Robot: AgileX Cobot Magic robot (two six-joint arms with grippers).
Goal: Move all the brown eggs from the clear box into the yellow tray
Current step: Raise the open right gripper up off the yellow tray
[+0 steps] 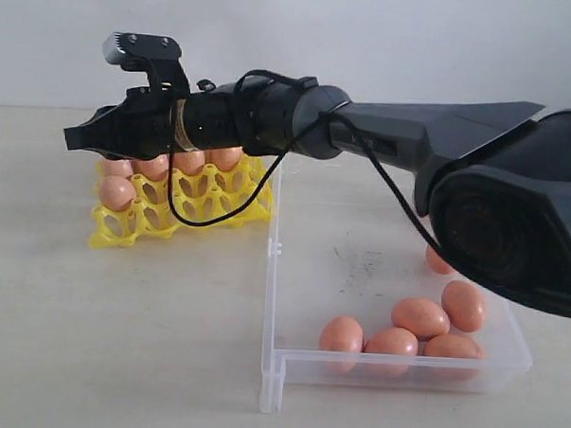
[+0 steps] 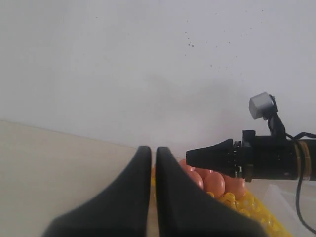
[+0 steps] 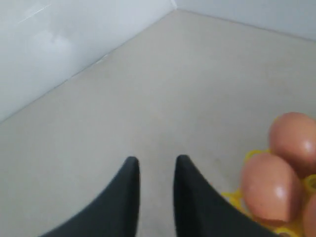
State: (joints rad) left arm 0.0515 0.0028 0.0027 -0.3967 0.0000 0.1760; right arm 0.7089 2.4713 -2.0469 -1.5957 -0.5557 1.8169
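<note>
so the right gripper (image 1: 73,139) hangs above the bright yellow openwork plastic egg tray (image 1: 210,209), with only a narrow gap between its tips and nothing held. The left gripper (image 2: 148,150) is pinched closed, also empty. Several smooth orange-brown oval eggs (image 1: 419,317) lie on their sides, long axes flat, in the near right corner of the clear shallow plastic box (image 1: 273,270). More eggs sit in the tray's far cups.

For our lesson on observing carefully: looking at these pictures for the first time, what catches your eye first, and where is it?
The long black right arm reaching across the exterior view, its gripper over the yellow tray at left. Then the brown eggs: a cluster in the near right corner of the clear box, more in the tray's far cups.
</note>
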